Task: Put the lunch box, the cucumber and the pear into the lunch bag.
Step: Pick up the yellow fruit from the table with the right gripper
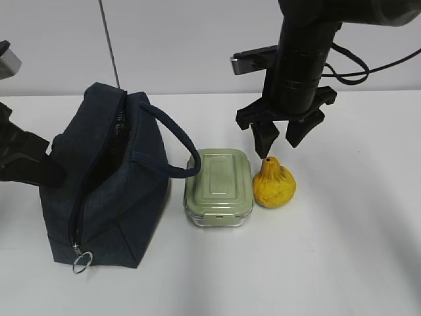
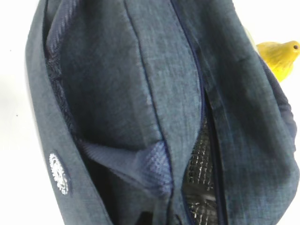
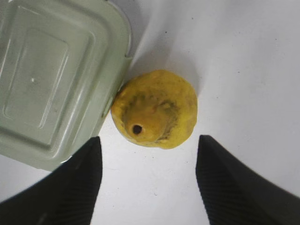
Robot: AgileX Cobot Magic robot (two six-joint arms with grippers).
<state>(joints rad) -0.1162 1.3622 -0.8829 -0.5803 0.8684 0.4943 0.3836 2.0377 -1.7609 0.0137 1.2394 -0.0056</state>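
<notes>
Directly beneath the right end effector (image 1: 277, 140), fingers spread, stands the pear (image 1: 273, 184) (upright, neck up), touching the lunch box (image 1: 219, 187) on its left.

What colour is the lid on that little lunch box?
Pale sage green; the lunch box lid shows best in the exterior view.

Under my ribbed matt black fingers (image 3: 70, 187): lumpy, dull-skinned pear (image 3: 155, 108), smooth matt green lid on the clear glossy lunch box (image 1: 218, 187). Woven navy cloth lunch bag (image 1: 108, 178), shiny metal ring pull (image 1: 81, 264).
</notes>
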